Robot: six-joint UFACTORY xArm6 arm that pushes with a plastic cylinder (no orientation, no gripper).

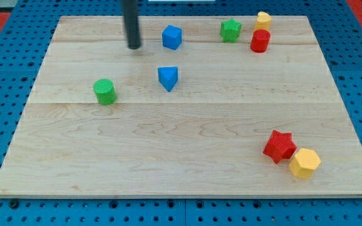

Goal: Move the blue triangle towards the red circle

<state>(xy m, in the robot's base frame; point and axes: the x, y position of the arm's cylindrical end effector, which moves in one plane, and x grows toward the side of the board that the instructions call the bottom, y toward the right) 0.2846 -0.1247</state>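
Observation:
The blue triangle [168, 78] lies on the wooden board [181, 144], left of centre in the upper half. The red circle [260, 40] stands near the view's top right, touching a yellow block [264, 19] above it. My tip [134, 46] is the lower end of the dark rod, up and to the left of the blue triangle, apart from it. It is left of the blue cube [172, 37].
A green star [230, 29] sits left of the red circle. A green cylinder [105, 91] is at the left. A red star [279, 146] and a yellow hexagon [305, 162] touch near the bottom right.

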